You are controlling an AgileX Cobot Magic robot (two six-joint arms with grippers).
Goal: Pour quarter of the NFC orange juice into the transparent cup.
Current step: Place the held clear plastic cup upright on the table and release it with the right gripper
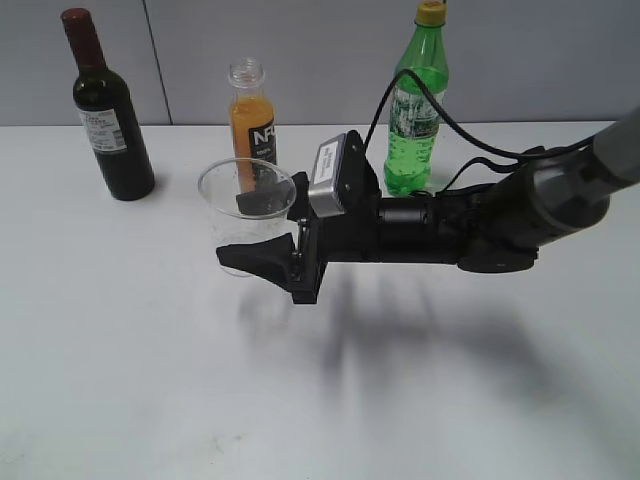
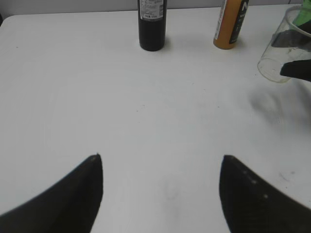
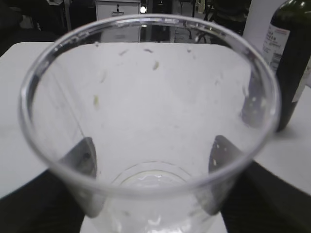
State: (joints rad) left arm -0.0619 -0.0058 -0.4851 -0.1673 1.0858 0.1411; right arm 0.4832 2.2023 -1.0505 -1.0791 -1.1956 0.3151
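The NFC orange juice (image 1: 252, 115) stands uncapped at the back of the white table, just behind the transparent cup (image 1: 245, 185); its lower part shows in the left wrist view (image 2: 231, 24). The cup is upright and looks empty, and it fills the right wrist view (image 3: 146, 97). My right gripper (image 1: 232, 228) reaches in from the right and grips the cup, with one finger on each side of the cup's lower half (image 3: 155, 155). My left gripper (image 2: 160, 160) is open and empty over bare table, well left of the cup (image 2: 279, 53), and is out of the exterior view.
A dark wine bottle (image 1: 110, 120) stands at the back left, also in the left wrist view (image 2: 152, 24) and the right wrist view (image 3: 291, 58). A tall green soda bottle (image 1: 415, 110) stands behind the right arm. The table's far edge meets a grey wall.
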